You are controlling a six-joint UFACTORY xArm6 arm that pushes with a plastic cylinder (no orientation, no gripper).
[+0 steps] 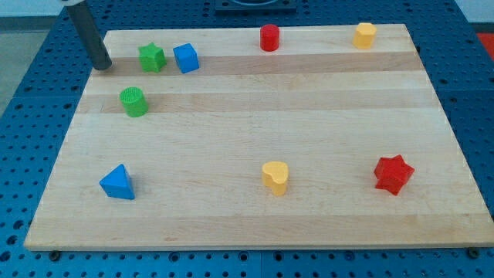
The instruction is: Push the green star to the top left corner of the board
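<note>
The green star point(152, 57) sits near the top left of the wooden board point(255, 224), with a blue cube point(186, 58) touching or nearly touching its right side. My tip point(102, 66) is at the board's top left edge, a short way left of the green star and apart from it. The rod rises from the tip toward the view's top left. A green cylinder point(133, 101) stands just below the star.
A red cylinder point(268, 37) and a yellow block point(364, 35) stand along the top edge. A blue triangle point(117, 183) is at the bottom left, a yellow heart point(275, 177) at the bottom middle, a red star point(393, 174) at the bottom right.
</note>
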